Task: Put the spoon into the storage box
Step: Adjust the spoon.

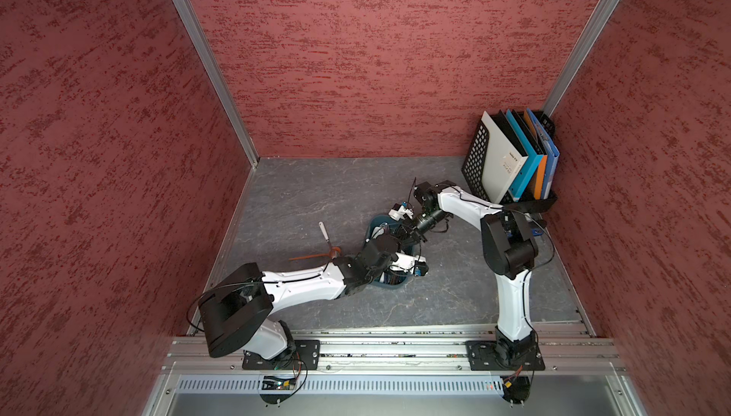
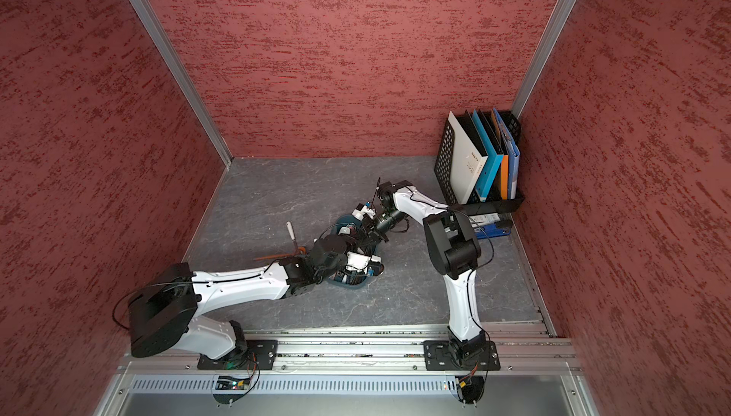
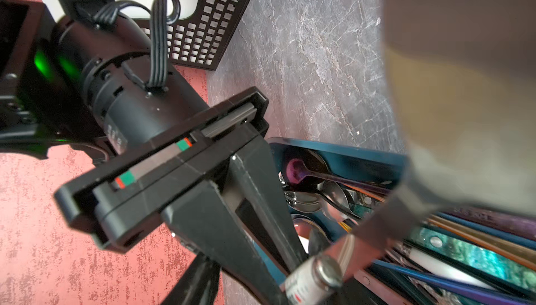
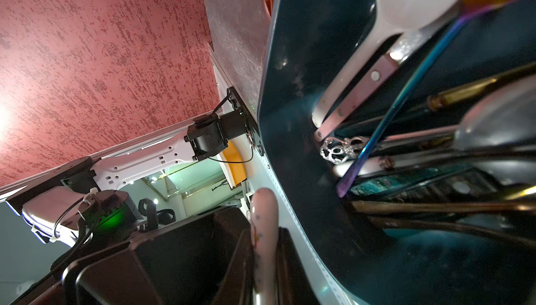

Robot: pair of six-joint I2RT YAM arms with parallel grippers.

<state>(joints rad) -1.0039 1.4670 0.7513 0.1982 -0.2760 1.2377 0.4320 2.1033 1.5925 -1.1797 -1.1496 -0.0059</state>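
Right gripper (image 4: 262,238): my jaws are clamped on the pale pinkish-white handle of the spoon (image 4: 264,213). The handle end pokes past my fingertips and the bowl shows large and close in the left wrist view. The spoon sits at the rim of the shallow dark teal plastic storage box (image 4: 290,86), which is mid-table in both top views (image 1: 391,284) (image 2: 348,284) and crowded with other cutlery (image 4: 362,86). My left gripper (image 3: 365,242) is close alongside, one finger just beside the spoon's metal collar. I cannot tell whether it is gripping anything.
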